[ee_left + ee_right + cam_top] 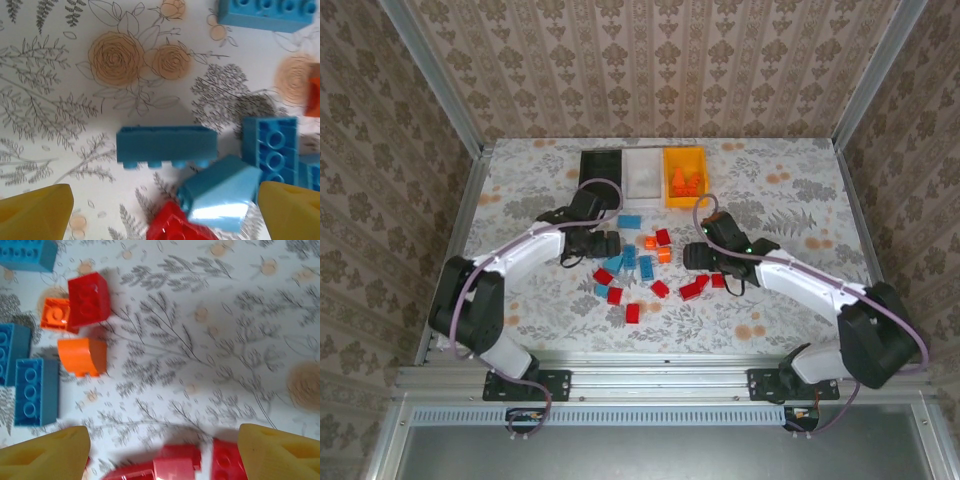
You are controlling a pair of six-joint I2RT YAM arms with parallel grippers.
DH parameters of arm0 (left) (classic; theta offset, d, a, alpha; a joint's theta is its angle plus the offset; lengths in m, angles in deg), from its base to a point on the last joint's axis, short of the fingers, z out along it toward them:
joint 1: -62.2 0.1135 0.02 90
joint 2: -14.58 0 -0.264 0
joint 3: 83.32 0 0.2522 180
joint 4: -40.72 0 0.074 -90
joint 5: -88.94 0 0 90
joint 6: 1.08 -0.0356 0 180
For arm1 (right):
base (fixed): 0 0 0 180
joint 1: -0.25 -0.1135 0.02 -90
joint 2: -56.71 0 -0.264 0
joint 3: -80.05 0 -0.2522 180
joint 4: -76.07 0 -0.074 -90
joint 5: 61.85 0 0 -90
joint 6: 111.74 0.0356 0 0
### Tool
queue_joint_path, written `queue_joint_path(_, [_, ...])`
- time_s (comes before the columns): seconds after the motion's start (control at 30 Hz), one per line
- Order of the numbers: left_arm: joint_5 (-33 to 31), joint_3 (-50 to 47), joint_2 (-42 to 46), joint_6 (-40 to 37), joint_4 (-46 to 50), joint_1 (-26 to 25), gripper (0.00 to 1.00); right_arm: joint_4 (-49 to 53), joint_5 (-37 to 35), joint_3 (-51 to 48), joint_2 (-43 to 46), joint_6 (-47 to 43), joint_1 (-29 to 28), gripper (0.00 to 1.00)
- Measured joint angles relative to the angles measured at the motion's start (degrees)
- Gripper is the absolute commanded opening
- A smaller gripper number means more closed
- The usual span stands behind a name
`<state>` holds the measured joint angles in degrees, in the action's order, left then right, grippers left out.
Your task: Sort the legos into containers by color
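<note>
Red, orange and light blue legos lie scattered mid-table. My left gripper [610, 246] [165, 212] is open, low over a long blue brick [167, 145], a sloped blue brick [220, 200] and a red brick [180, 227] that lie between its yellow fingers [35, 212]. My right gripper [697, 260] [162, 455] is open above two red bricks [175, 465], with an orange brick [82, 356] and a red one [89, 299] further off. At the back stand the black bin [601, 166], the white bin [643, 170] and the orange-yellow bin [685, 192] holding orange bricks.
More blue bricks [36, 390] sit to the left in the right wrist view, and one blue brick [629, 221] lies just in front of the bins. Metal frame rails [450, 250] and patterned walls enclose the floral table.
</note>
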<state>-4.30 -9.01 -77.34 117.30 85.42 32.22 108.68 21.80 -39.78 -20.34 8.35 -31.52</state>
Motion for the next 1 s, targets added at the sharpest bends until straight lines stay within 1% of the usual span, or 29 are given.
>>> queue_joint_path(0.13, [-0.4,2.6,-5.0,-1.5,-0.3,0.2,0.94,0.2,0.0,-2.7,5.5,0.1,0.0,0.79])
queue_joint_path(0.27, [1.1,3.6,-7.9,-2.1,-1.0,0.5,0.92,0.2,0.0,-3.9,7.7,-0.1,0.0,0.79])
queue_joint_path(0.4, [1.8,3.7,-9.3,-2.2,-1.4,0.8,0.89,0.7,0.0,-4.1,8.3,-0.3,0.0,0.79])
queue_joint_path(0.6, [1.7,3.7,-11.7,-2.1,-1.8,0.8,0.81,0.6,0.0,-4.1,8.5,-0.6,0.0,0.78])
queue_joint_path(0.83, [1.7,3.8,-12.4,-2.8,-2.6,0.8,0.66,0.6,0.0,-5.0,9.3,-1.0,0.0,0.78])
queue_joint_path(1.0, [1.7,5.0,-12.4,-3.0,-2.8,0.9,0.65,0.7,-0.1,-5.3,9.7,-1.2,0.0,0.78])
